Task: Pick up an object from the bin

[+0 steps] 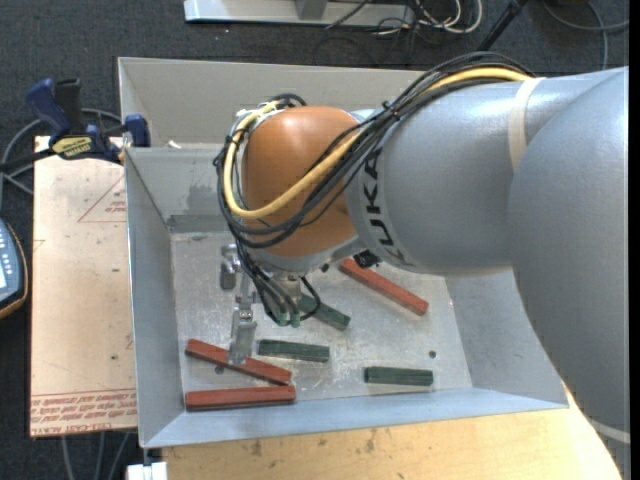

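Gripper (242, 351) sits on slanted red bar (265, 370) at bin's 7 o'clock; open or closed, can't tell. Risk: flat red bar (240, 398) lies just beside it, so grab may snag both or slip off.

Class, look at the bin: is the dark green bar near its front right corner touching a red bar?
No: that dark green bar lies alone on the bin floor, clear of the nearest red bar.
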Action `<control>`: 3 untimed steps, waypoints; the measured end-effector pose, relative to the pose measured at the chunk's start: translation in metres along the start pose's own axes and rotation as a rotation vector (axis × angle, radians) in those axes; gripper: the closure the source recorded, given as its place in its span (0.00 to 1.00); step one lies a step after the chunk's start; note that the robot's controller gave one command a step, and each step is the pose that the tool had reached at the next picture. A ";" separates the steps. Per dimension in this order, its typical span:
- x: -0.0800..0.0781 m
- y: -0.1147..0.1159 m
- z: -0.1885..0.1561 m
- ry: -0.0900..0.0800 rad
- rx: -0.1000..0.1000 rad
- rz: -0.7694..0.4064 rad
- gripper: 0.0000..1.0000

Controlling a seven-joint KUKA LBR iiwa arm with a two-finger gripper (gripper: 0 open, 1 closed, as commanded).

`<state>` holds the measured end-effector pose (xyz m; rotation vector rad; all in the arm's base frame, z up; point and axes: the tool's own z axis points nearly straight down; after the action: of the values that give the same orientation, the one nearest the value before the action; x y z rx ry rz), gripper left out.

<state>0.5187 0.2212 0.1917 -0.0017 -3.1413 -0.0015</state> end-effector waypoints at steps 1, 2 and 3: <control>0.011 -0.026 0.125 0.006 0.002 -0.027 0.00; 0.008 -0.024 0.120 -0.004 -0.003 -0.027 1.00; 0.034 -0.015 0.087 0.000 -0.001 -0.018 1.00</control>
<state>0.4851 0.2064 0.1048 0.0265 -3.1416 -0.0032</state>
